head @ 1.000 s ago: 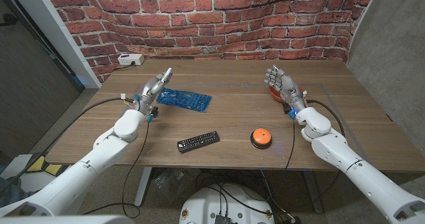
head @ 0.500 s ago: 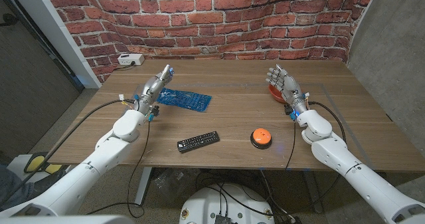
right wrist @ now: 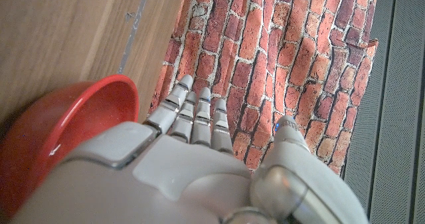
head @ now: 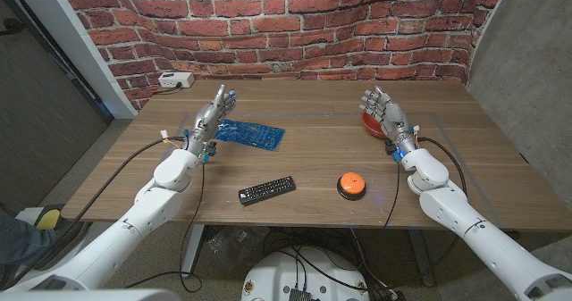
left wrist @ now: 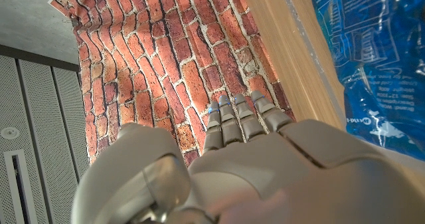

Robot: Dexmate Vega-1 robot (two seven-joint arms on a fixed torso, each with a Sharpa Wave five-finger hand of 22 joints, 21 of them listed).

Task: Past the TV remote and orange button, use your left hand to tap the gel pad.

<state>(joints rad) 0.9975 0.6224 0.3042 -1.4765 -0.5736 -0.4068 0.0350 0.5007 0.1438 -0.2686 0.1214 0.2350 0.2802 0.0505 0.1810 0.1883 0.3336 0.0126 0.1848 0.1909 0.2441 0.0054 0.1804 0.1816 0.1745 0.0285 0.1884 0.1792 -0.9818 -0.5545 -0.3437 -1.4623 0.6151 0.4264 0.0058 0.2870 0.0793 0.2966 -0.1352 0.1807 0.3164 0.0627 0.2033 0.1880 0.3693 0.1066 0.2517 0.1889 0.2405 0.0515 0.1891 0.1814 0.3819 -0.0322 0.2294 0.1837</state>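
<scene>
- Head view: the blue gel pad (head: 248,133) lies on the wooden table (head: 313,158), beyond the TV remote (head: 266,190).
- Left hand (head: 210,115): raised just beside the gel pad's left end, fingers straight and apart, holding nothing.
- Orange button (head: 351,184): right of the TV remote.
- Right hand (head: 382,113): open, empty, just beside the red bowl (head: 370,124).
</scene>
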